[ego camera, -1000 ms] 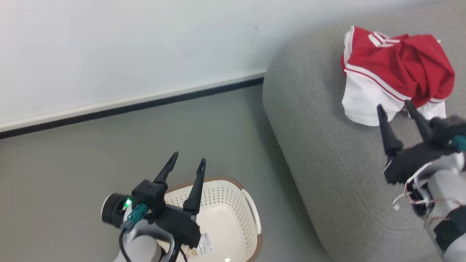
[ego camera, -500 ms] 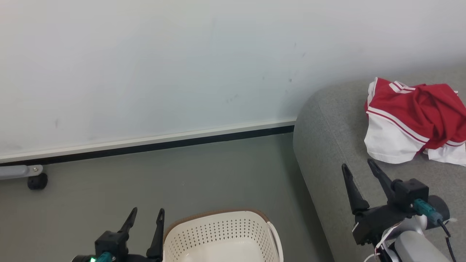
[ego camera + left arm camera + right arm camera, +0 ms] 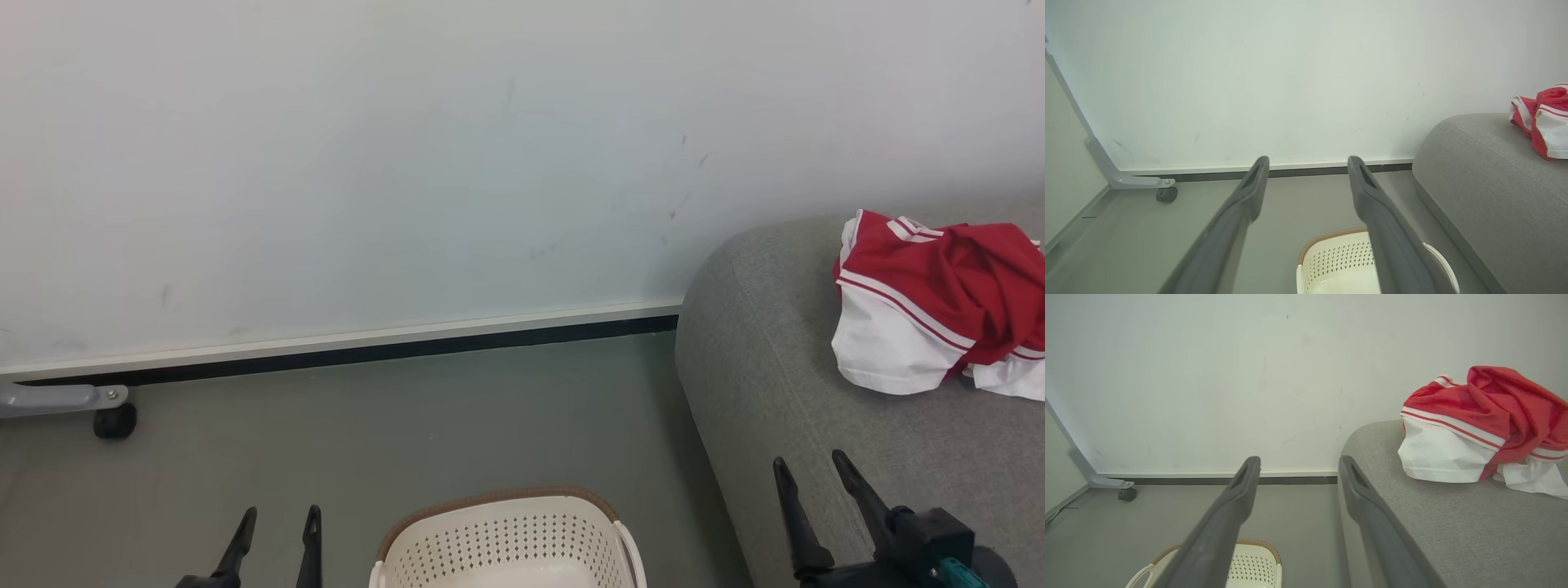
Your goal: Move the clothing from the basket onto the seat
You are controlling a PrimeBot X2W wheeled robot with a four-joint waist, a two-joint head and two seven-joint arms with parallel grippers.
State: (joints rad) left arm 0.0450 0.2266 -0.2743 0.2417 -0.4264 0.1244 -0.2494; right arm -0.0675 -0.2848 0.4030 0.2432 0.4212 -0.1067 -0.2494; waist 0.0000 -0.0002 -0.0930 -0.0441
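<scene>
- A white wall stands far back, and the big grey seat is on the right.
- The red and white clothing lies heaped on the seat, well beyond the right gripper and not touching it. Its right side is cut off.
- The basket sits on the floor between the grippers, its near half cut off.
- The right gripper and the left gripper are both spread wide, holding nothing.
- A small black wheel is far left.
</scene>
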